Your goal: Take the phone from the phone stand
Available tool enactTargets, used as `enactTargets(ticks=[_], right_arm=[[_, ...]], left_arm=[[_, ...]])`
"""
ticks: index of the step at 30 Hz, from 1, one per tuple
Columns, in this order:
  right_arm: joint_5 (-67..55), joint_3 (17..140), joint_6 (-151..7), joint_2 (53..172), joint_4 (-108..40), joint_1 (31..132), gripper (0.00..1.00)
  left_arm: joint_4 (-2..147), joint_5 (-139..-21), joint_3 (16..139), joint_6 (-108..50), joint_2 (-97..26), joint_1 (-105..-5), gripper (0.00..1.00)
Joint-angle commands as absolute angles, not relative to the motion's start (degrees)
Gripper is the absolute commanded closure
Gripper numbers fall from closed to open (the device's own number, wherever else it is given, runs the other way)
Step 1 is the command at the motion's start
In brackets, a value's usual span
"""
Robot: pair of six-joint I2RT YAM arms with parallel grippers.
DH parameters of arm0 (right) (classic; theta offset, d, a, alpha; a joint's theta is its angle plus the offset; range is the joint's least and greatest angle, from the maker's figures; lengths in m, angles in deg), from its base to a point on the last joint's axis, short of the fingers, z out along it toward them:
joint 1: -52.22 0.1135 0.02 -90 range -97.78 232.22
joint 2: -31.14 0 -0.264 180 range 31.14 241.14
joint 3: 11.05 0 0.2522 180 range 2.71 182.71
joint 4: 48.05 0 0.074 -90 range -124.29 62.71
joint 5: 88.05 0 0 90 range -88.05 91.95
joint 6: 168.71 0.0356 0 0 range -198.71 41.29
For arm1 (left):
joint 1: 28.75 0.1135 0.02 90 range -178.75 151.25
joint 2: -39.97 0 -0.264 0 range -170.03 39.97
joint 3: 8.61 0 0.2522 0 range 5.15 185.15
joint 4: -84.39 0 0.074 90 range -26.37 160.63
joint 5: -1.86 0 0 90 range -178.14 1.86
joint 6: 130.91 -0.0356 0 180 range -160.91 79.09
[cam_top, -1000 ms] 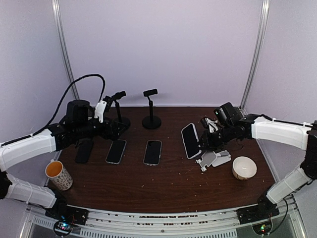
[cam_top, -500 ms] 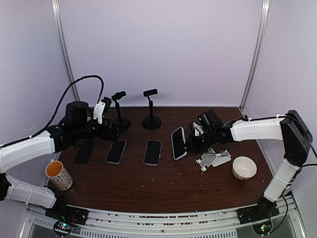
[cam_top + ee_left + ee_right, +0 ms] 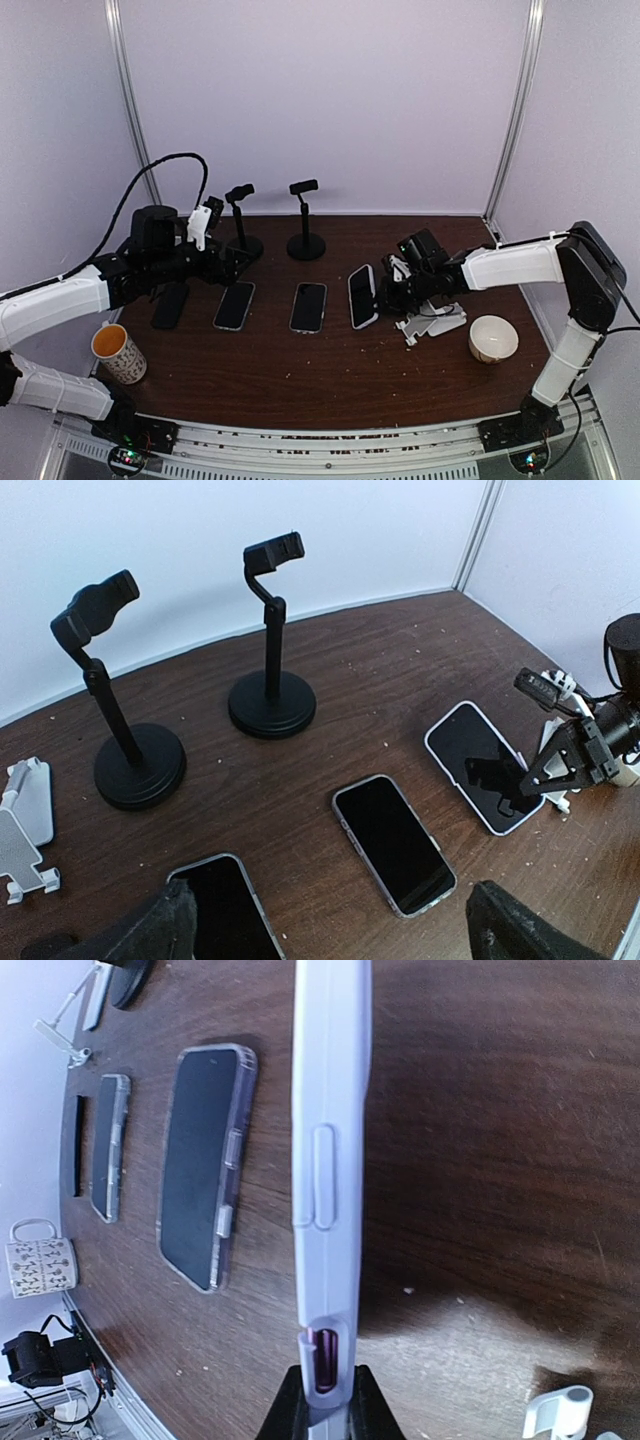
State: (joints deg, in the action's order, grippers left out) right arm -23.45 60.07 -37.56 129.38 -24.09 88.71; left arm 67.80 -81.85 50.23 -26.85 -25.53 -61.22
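Observation:
My right gripper is shut on the near end of a phone in a pale lilac case. It holds the phone low over the table, just right of the row of phones; I cannot tell if it touches the wood. The right wrist view shows the phone edge-on between the black fingertips of the gripper. The left wrist view shows its dark screen. The white phone stand stands upright and empty beside the right gripper. My left gripper is open and empty over the left phones.
Three phones lie flat in a row. Two black pole stands stand behind them. A mug is at front left, a white bowl at front right. Another white stand is far left.
My right gripper has carried the phone left, away from the white stand, and lowered it beside the row of phones. The left arm has barely moved.

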Motion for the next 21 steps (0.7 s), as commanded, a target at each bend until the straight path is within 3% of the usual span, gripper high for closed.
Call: enactTargets(ticks=[1,17,21], right_arm=[[-22.32,57.69,-36.81,126.8,-27.39,88.25,0.91],[-19.76,56.13,-38.48,125.25,-24.64,87.04,0.64],[-18.7,55.81,-39.1,124.33,-23.36,86.88,0.53]], left_arm=[[70.63,-82.06,50.46,-26.5,-25.31,-61.5,0.02],[70.54,-82.33,50.59,-26.54,-25.18,-61.52,0.02],[70.55,-82.25,50.41,-26.41,-25.12,-61.51,0.02]])
